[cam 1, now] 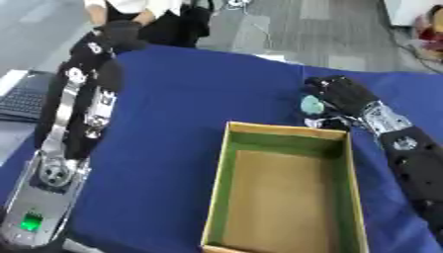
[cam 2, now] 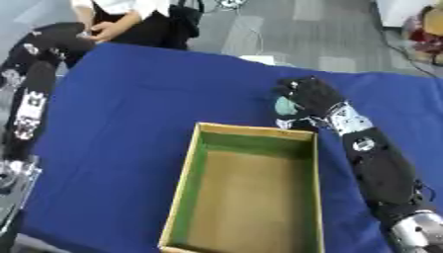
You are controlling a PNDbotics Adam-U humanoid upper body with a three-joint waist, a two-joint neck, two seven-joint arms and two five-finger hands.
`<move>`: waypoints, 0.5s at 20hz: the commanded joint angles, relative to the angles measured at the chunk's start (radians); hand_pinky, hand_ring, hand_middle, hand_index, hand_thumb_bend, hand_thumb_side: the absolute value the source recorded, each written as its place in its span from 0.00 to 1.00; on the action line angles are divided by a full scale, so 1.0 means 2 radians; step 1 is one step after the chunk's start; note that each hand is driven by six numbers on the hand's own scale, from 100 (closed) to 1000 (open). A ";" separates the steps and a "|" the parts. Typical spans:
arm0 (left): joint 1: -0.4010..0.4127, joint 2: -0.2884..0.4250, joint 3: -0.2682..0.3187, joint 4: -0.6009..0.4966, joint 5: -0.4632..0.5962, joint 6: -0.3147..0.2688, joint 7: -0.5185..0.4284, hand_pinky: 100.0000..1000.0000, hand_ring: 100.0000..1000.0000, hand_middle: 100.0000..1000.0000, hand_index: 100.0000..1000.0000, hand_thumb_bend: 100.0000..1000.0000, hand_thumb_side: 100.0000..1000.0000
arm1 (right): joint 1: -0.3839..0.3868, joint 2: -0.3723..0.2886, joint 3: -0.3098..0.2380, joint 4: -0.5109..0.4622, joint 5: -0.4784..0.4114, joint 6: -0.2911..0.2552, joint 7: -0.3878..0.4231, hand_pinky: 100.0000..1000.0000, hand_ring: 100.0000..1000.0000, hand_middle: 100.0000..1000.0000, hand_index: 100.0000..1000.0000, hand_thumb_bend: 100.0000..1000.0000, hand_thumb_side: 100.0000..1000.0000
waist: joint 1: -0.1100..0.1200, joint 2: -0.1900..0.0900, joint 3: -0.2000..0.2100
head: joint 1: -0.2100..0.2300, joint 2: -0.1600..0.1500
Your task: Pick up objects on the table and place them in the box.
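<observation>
An open cardboard box [cam 1: 223,163] with green inner walls and a bare brown floor stands on the blue tablecloth, near the front. My right hand [cam 1: 339,94] hovers just beyond the box's far right corner, its fingers open around a small pale teal object [cam 1: 311,104]. A bit of white shows under that hand at the box rim. My left arm runs up the left side of the table, and my left hand [cam 1: 121,33] sits at the far left table edge, dark and blurred, so its fingers are unreadable.
Blue cloth [cam 2: 164,89] covers the whole table. A laptop [cam 1: 22,99] lies off the left edge. A person sits at the far edge behind my left hand. Grey floor with cables lies beyond the table.
</observation>
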 commanded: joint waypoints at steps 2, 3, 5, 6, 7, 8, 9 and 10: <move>-0.005 0.008 0.003 -0.012 0.001 0.000 0.000 0.82 0.69 0.81 0.85 0.22 0.90 | -0.005 -0.014 -0.007 -0.002 -0.003 0.009 0.002 0.56 0.63 0.85 0.91 0.12 0.80 | 0.002 -0.006 0.001 | -0.001 -0.005; -0.005 0.008 0.003 -0.012 0.001 0.000 0.000 0.82 0.69 0.81 0.85 0.22 0.90 | -0.006 -0.015 -0.007 -0.002 -0.004 0.011 0.003 0.55 0.63 0.85 0.91 0.12 0.80 | 0.002 -0.005 0.001 | -0.001 -0.005; -0.006 0.008 0.003 -0.012 0.001 0.000 0.000 0.82 0.69 0.81 0.85 0.22 0.90 | -0.007 -0.016 -0.008 -0.002 -0.005 0.013 0.003 0.54 0.62 0.85 0.91 0.12 0.79 | 0.001 -0.004 0.002 | -0.002 -0.006; -0.006 0.008 0.003 -0.012 0.001 0.000 0.000 0.82 0.69 0.81 0.85 0.22 0.90 | -0.007 -0.017 -0.008 -0.002 -0.006 0.015 0.003 0.54 0.62 0.84 0.91 0.12 0.79 | 0.001 -0.003 0.002 | -0.002 -0.007; -0.006 0.008 0.003 -0.012 0.001 0.000 -0.001 0.82 0.69 0.81 0.85 0.22 0.90 | -0.008 -0.017 -0.009 -0.002 -0.007 0.015 0.002 0.54 0.62 0.84 0.91 0.12 0.79 | 0.001 -0.003 0.002 | -0.002 -0.007; -0.007 0.009 0.003 -0.012 0.001 0.000 -0.001 0.82 0.69 0.81 0.85 0.22 0.90 | -0.008 -0.017 -0.009 -0.003 -0.007 0.016 0.002 0.54 0.62 0.84 0.91 0.12 0.79 | 0.001 -0.002 0.002 | -0.002 -0.008; -0.007 0.009 0.003 -0.012 0.001 0.000 -0.001 0.82 0.69 0.81 0.85 0.22 0.90 | -0.009 -0.018 -0.009 -0.003 -0.008 0.016 0.001 0.53 0.62 0.84 0.90 0.12 0.78 | 0.001 -0.002 0.003 | -0.002 -0.008; -0.007 0.009 0.003 -0.012 0.001 0.000 -0.001 0.82 0.69 0.81 0.85 0.22 0.90 | -0.009 -0.018 -0.009 -0.003 -0.008 0.016 0.001 0.53 0.61 0.84 0.90 0.12 0.78 | 0.001 -0.001 0.003 | -0.002 -0.009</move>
